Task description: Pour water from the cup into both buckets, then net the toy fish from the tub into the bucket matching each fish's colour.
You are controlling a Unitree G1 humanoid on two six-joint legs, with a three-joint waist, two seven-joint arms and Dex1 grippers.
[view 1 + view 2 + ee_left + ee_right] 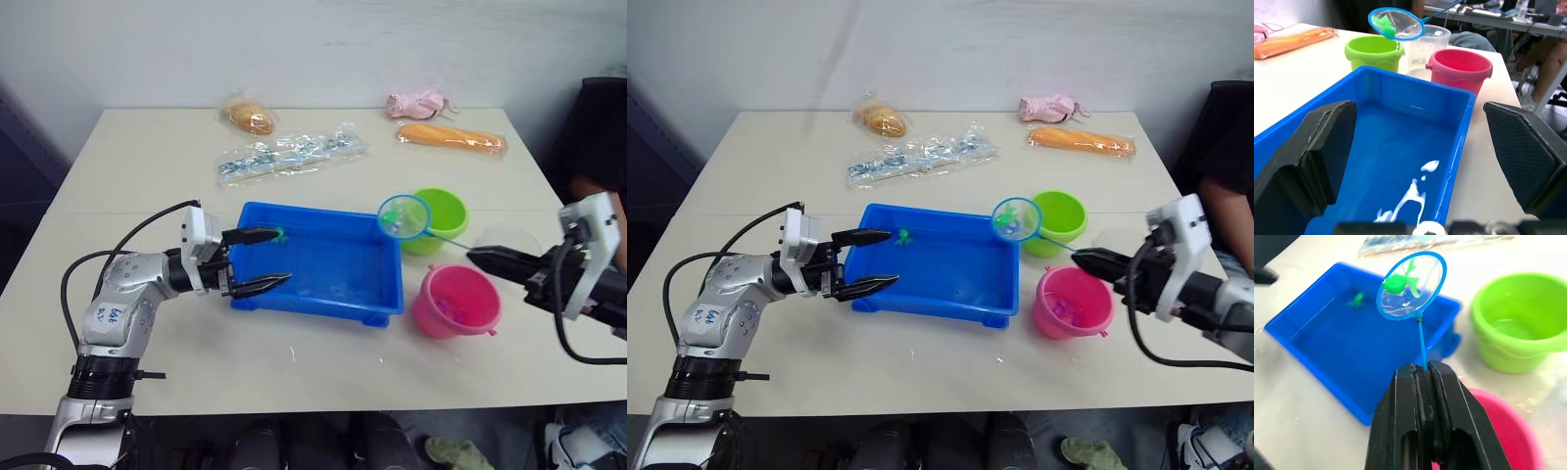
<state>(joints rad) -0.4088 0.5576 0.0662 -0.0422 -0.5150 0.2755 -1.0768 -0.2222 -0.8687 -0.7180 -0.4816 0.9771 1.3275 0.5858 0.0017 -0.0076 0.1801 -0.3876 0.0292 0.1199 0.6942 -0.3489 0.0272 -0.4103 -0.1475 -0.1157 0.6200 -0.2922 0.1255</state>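
The blue tub (323, 296) sits mid-table with a little water in it. My left gripper (284, 257) is open, its fingers held above the left part of the tub. One green toy fish (904, 236) lies in the tub's far left corner. My right gripper (1422, 369) is shut on the net's thin handle. The net (404, 216) hangs above the tub's far right corner, beside the green bucket (443, 217), and carries a green fish (1396, 284). The pink bucket (456, 304) stands nearer, with pink fish (1068, 311) inside. The clear cup (1427, 49) stands behind the pink bucket.
Along the far side of the table lie a bagged bun (248, 117), a clear packet (289, 155), a long orange packet (453, 137) and a pink item (418, 103). A person (1225, 196) sits at the table's right edge.
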